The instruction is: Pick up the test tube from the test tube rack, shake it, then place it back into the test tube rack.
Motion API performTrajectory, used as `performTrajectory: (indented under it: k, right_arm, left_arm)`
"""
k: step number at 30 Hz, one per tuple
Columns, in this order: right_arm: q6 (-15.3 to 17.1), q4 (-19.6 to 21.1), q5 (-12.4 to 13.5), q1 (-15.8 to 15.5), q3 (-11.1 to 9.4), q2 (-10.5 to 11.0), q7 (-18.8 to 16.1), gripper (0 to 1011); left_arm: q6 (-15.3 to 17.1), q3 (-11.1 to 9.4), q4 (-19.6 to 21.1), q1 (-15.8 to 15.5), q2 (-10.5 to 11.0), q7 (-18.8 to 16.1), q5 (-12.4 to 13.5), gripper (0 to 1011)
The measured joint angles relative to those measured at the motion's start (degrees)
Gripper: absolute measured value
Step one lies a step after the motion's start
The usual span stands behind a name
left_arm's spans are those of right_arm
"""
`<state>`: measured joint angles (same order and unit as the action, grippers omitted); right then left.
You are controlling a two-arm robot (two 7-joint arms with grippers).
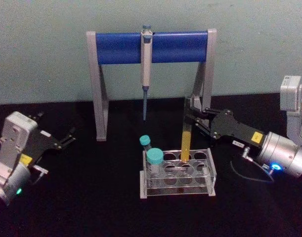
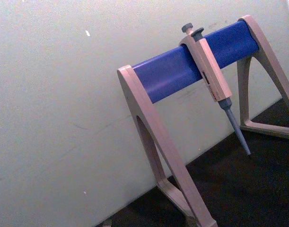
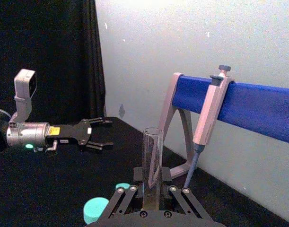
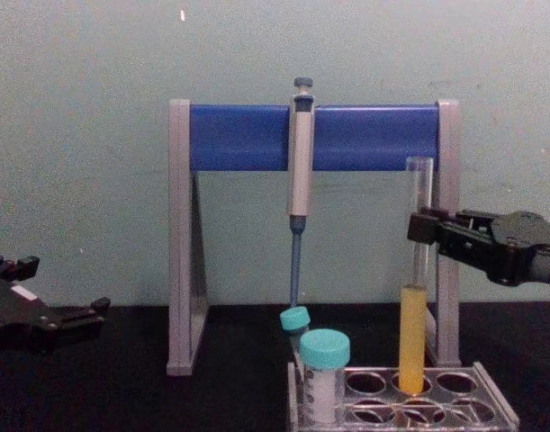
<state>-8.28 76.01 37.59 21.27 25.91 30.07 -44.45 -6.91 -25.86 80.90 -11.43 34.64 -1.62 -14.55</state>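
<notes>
The right gripper [image 1: 189, 116] clamps its jaws on the slim yellow-filled glass tube [image 1: 186, 142] held over the grey translucent rack [image 1: 212, 174]; the left gripper [image 1: 58, 124] gapes well left of it.

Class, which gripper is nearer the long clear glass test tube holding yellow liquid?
Right. The right gripper clasps the test tube high up; the left gripper sits far leftward.

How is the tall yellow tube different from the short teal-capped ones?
The test tube is taller and slimmer than the capped tubes. The test tube is open on top; the capped tubes are closed. The right gripper grips the test tube, not the capped tubes. Only the capped tubes sit in the rack.
</notes>
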Motion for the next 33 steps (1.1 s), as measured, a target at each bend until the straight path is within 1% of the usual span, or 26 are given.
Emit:
performTrajectory:
  k: [20,33]
  right_arm:
    - [0.59,-3.21,-1.7,1.11,1.54,-0.86,-0.13,221]
    - [0.79,-4.54,-2.28,1.57,1.98,-1.34,-0.38,220]
  left_arm:
    - [0.0,0.0,0.0,0.0,0.0,0.0,0.0,1001]
    - [0.0,0.0,0.0,0.0,0.0,0.0,0.0,1001]
